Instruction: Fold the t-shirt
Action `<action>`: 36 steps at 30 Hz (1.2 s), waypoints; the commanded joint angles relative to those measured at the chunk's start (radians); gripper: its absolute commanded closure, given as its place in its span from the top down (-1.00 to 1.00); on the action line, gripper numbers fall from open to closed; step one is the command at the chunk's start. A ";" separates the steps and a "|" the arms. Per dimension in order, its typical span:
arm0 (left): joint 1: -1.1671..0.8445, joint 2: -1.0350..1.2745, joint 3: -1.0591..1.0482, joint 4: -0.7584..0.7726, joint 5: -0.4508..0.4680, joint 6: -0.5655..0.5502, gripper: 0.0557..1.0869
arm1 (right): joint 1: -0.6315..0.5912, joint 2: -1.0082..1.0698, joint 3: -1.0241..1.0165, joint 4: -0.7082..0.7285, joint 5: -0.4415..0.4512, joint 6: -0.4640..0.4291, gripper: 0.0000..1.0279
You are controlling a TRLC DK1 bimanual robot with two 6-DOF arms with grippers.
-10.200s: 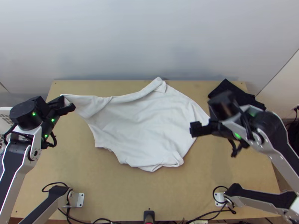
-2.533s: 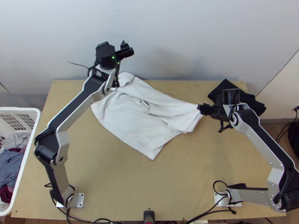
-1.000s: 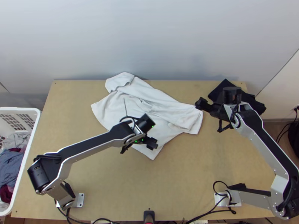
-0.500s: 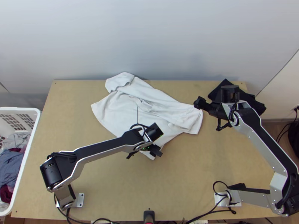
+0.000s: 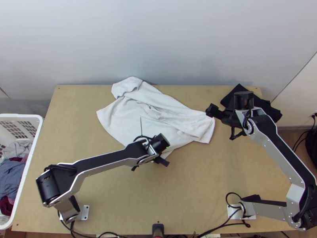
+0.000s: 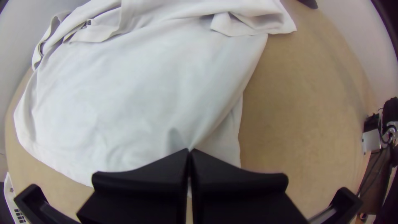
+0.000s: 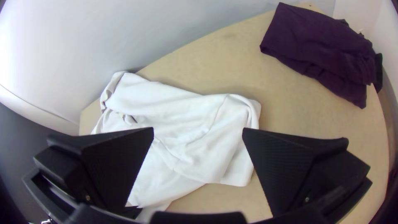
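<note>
Pinching the near corner of the t-shirt (image 5: 130,107), loosely bunched on the far half of the table (image 5: 198,190), with the left gripper (image 6: 190,150), and poising the right gripper (image 7: 198,129), spread, just off its right end.

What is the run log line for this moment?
left gripper: jaws shut on edge of t-shirt | right gripper: jaws open | t-shirt: rumpled on table

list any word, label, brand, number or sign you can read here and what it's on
No text can be read with certainty.
Small label at the collar of the white t-shirt: dark marks, too small to read.
Dark cloth: no lettering I can make out.
Arms and laundry basket: no lettering I can make out.
</note>
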 commanded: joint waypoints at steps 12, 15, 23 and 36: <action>0.065 -0.504 -0.306 -0.329 0.120 0.009 -0.92 | 0.127 0.149 0.215 -0.040 -0.002 -0.037 0.93; 0.074 -0.584 -0.326 -0.454 0.150 0.012 -0.92 | 0.150 0.189 0.255 -0.054 -0.002 -0.035 0.93; 0.071 -0.881 -0.389 -0.756 0.208 0.043 -0.92 | 0.194 0.217 0.278 -0.074 -0.001 -0.047 0.93; 0.188 -0.998 -0.306 -0.624 0.301 -0.024 -0.06 | 0.254 0.232 0.307 -0.076 -0.001 -0.043 0.93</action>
